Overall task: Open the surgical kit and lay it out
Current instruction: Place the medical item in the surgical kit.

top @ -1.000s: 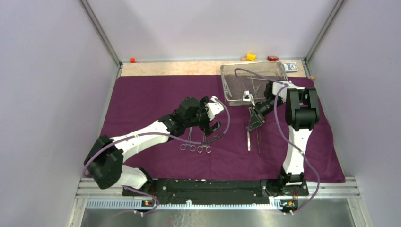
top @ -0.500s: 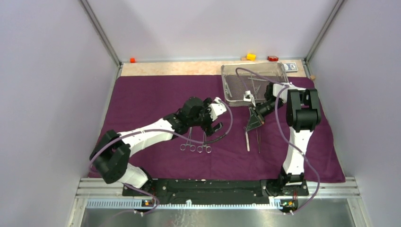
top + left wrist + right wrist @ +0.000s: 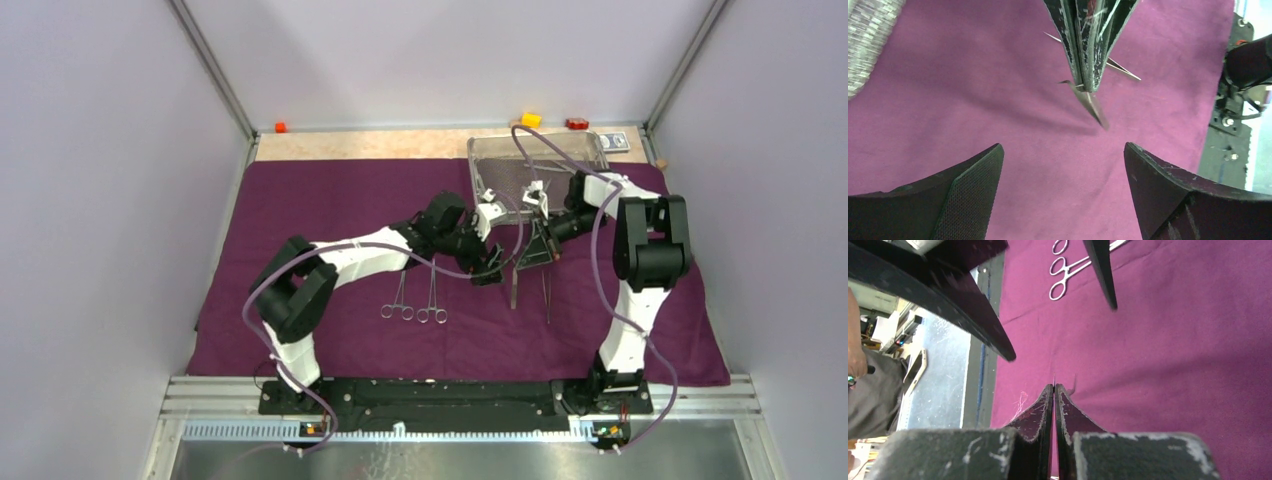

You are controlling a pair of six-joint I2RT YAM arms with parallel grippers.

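The dark purple cloth wrap (image 3: 330,215) lies spread flat. The wire-mesh steel tray (image 3: 500,160) stands on its far right part. My right gripper (image 3: 524,262) is shut on a flat steel scalpel handle, held tilted just above the cloth in front of the tray. In the left wrist view the scalpel handle's tip (image 3: 1094,104) sticks out of the right fingers (image 3: 1088,45). My left gripper (image 3: 490,268) is open and empty, close to the left of them, its fingers (image 3: 970,195) over bare cloth. Two ring-handled clamps (image 3: 415,300) lie side by side mid-cloth and also show in the right wrist view (image 3: 1068,277).
Another slim steel tool (image 3: 546,295) lies on the cloth right of the held scalpel handle. Small orange (image 3: 280,127), yellow (image 3: 530,120) and red (image 3: 576,124) blocks and a blue-white card packet (image 3: 617,141) sit along the far edge. A metal rail (image 3: 450,395) runs along the front.
My left arm has swung right, bringing its open gripper from above the clamps to beside the right gripper. The right gripper has risen and moved sideways and the scalpel handle now hangs tilted.
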